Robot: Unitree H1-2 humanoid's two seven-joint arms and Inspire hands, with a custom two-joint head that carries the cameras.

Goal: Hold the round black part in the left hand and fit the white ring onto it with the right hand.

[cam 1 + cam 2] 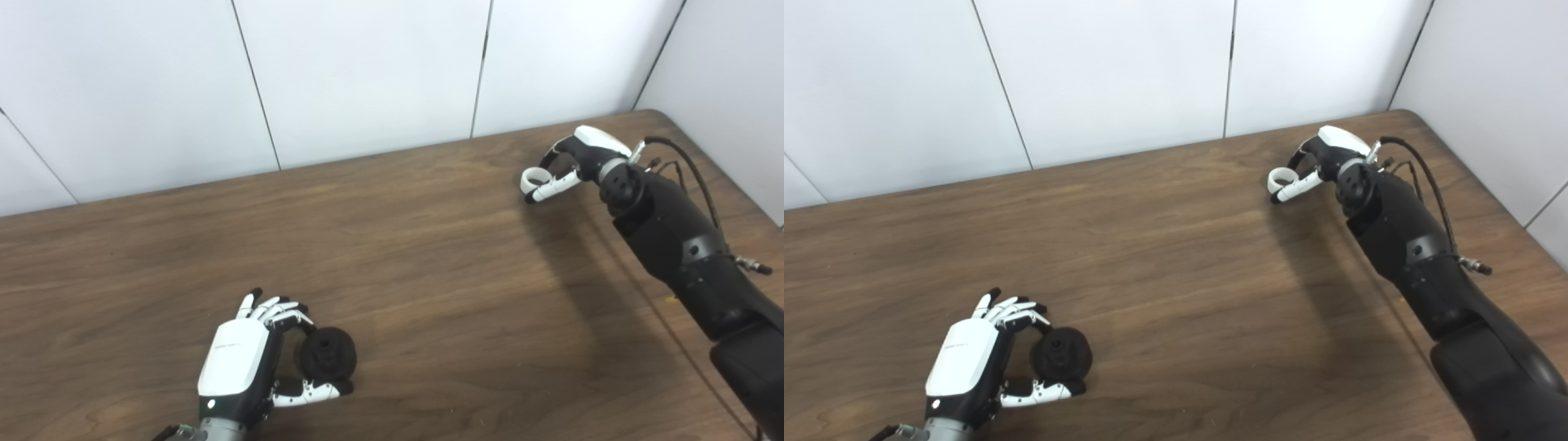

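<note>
Left hand (242, 367) curled round the round black wheel-like part (328, 353), fingers over its top, thumb below; part sits at the near left of the brown wood-grain table (429, 257). Right hand (566, 165) at the far right pinches the small white plastic ring (534, 177) between fingertips and thumb. Ring looks thin, light, smooth, likely slippery: grip by the outer rim, bore kept clear. Black part looks matte, chunky, with a central hub.

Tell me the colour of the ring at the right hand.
White; the ring shows best in the left eye view.
</note>
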